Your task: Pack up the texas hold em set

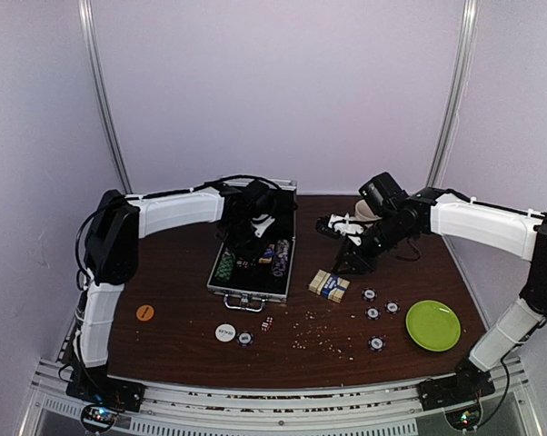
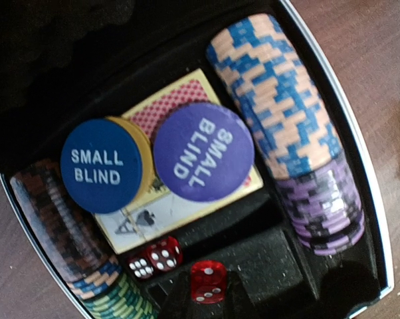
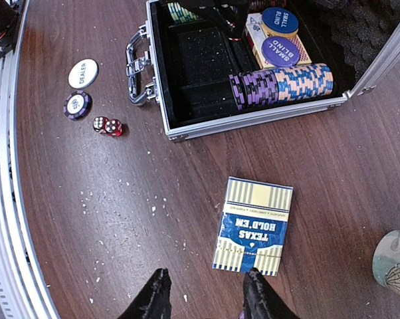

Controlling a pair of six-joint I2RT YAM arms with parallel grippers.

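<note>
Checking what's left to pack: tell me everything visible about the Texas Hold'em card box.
The card box is a flat rectangular carton, cream with stripes at both ends and a blue band reading TEXAS HOLD 'EM. It lies face up on the brown table, outside the open case, slightly askew. The right pincer hovers at its edge; contact unclear.

Bare table [image 3: 286, 156] between case [image 3: 253, 118] and deck [image 3: 253, 226]; mug [image 3: 396, 262] near deck.
</note>
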